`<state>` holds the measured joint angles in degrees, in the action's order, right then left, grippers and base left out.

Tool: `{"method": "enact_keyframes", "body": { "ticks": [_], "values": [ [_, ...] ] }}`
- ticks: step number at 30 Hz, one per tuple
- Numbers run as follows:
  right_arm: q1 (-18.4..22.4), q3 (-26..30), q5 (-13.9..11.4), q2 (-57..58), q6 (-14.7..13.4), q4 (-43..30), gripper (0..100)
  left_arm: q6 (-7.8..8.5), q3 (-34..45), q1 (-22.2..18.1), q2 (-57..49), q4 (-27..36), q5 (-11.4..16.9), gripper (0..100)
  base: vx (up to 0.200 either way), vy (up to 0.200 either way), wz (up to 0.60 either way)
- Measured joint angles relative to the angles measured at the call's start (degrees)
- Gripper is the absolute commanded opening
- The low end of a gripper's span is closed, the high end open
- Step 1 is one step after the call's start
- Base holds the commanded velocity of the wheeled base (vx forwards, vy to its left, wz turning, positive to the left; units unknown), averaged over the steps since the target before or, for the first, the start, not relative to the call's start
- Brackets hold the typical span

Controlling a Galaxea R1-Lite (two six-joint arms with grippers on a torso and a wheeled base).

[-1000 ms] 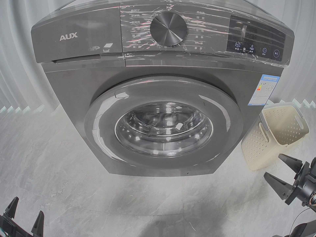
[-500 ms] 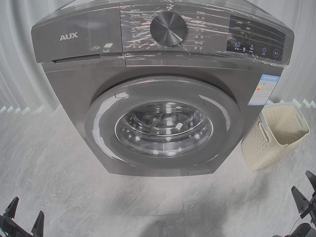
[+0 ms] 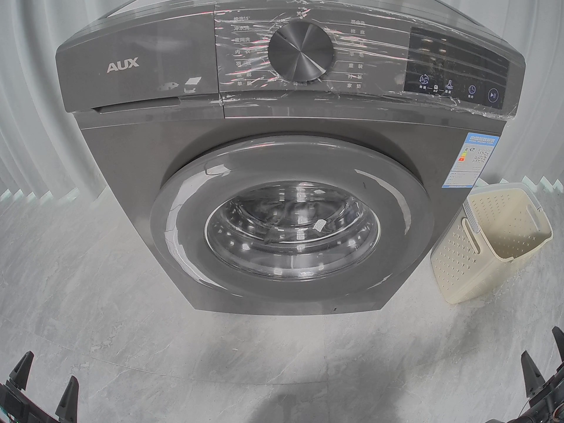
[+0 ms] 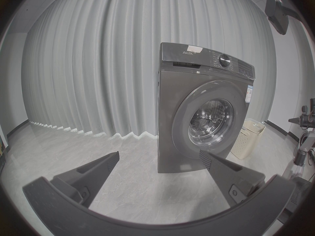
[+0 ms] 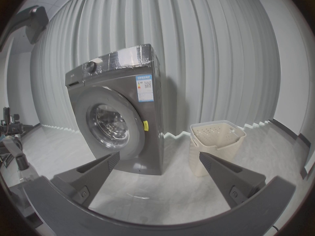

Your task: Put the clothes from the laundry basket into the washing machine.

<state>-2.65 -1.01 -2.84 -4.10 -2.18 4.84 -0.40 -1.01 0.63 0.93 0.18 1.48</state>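
- I see the left gripper low at the near left, fingers spread, holding nothing.
- The right gripper sits low at the near right, fingers spread, holding nothing.
- The laundry basket stands on the floor just beside the right front corner of the washing machine. It is ahead of the right gripper and apart from it, and well apart from the left gripper.
- In the right wrist view I see the basket's perforated inner walls.
- The round door is shut flush against the machine front. Behind its glass I see the drum, but I cannot tell what lies in it.
- An open strip of floor separates both grippers from the machine front. The basket takes up the room to the machine's right, and open floor lies to its left.
- The floor is pale grey marbled tile with visible seams.
- A pleated white curtain hangs behind the machine and along the room.
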Motion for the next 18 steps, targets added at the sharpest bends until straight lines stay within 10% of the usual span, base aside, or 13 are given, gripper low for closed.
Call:
{"method": "enact_keyframes", "body": {
  "ticks": [7,18],
  "values": [
    [2.01,0.00,4.51,2.56,1.67,-5.30,100,-0.57,0.00,-0.01,0.00,0.00,-0.06,100,0.000,0.000,0.00],
    [2.40,0.00,2.55,3.35,2.29,-5.30,100,0.11,0.00,-0.06,0.00,-0.05,-0.35,100,0.000,0.000,0.00]
  ]
}}
